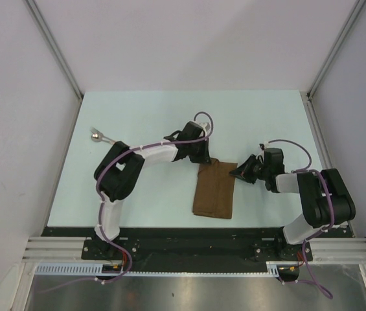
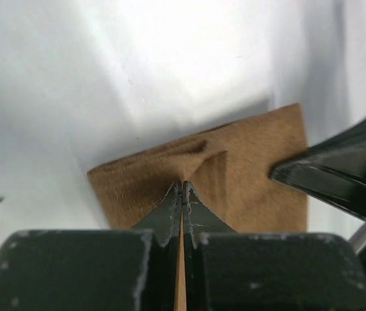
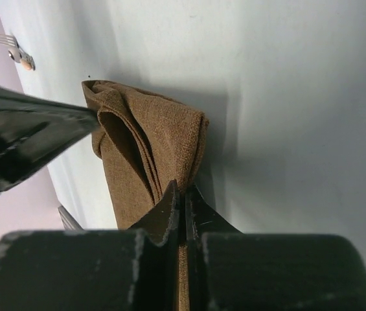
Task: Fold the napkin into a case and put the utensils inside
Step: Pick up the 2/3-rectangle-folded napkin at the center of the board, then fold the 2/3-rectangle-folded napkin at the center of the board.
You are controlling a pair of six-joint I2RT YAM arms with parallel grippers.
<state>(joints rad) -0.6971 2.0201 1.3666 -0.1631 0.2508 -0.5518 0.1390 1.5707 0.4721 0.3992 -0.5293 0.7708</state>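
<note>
Napkin folded into a narrow brown strip, middle of table, towards the near edge. Utensils far left, well apart from it; silver heads readable, the rest too small to make out. Left gripper fully closed, pinching cloth at the strip's far-left corner. Right gripper fully closed, pinching the far-right corner, layers bunched. Both wrist views cut off the strip's near end.

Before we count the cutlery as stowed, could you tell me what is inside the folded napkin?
At the open end of the napkin only layered brown cloth shows; deeper inside is covered. The utensils lie on the table, far left.
</note>
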